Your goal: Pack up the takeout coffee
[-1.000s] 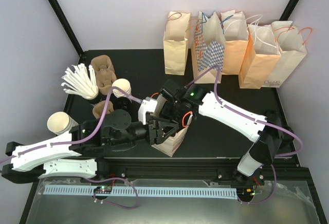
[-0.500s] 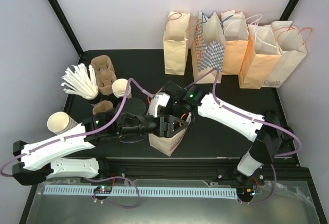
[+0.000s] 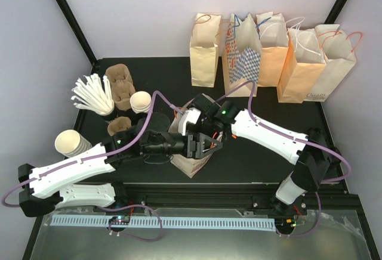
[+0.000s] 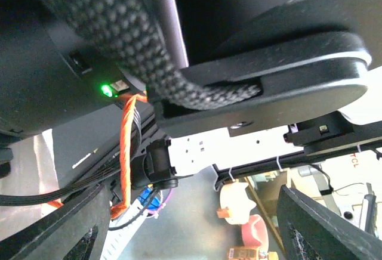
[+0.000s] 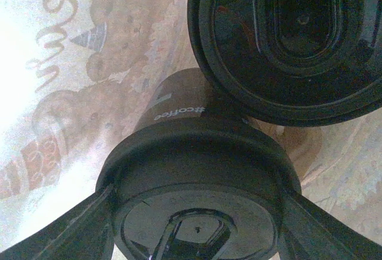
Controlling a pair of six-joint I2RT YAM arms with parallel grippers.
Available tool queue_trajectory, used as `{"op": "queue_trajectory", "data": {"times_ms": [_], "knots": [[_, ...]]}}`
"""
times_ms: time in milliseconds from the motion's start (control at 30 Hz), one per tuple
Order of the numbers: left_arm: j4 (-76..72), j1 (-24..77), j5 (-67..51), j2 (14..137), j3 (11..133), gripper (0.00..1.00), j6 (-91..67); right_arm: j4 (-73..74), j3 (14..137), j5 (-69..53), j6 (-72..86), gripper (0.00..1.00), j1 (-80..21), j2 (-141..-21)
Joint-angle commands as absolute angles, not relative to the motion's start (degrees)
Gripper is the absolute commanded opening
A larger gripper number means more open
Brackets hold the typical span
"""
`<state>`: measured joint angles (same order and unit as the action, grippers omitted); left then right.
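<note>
Top external view puts the left gripper's fingers at the right edge of the paper bag (image 3: pixel 192 163), and its wrist view shows the fingers spread wide with nothing between them. Inside the bag, the right gripper (image 5: pixel 197 230) appears to clasp the takeout coffee (image 5: pixel 179 114) under its round black lid. The cup's shaded side reads "#coffee", and a second black-lidded cup (image 5: pixel 292 39) sits close beside it. Setting the cup down looks like the step in hand. Next, the right fingers should part and lift straight out without tipping either cup.

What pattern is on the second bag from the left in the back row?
Blue-and-white checks on that paper bag, best seen in the top external view.
</note>
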<state>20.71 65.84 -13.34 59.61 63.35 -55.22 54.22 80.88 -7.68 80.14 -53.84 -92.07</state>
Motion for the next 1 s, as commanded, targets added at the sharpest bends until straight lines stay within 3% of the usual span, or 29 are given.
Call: {"op": "queue_trajectory", "data": {"times_ms": [0, 567, 967], "knots": [[15.05, 65.07, -17.93, 59.58, 61.89, 0.79, -57.39, 50.82, 81.16, -7.89, 78.25, 0.37, -53.43, -90.36], [10.24, 65.22, -34.48, 68.0, 64.47, 0.66, -59.22, 49.23, 83.74, -7.36, 72.67, 0.38, -53.04, -91.77], [11.54, 69.27, -33.97, 69.53, 65.76, 0.65, -59.27, 52.85, 85.89, -9.73, 73.9, 0.37, -52.49, -94.53]]}}
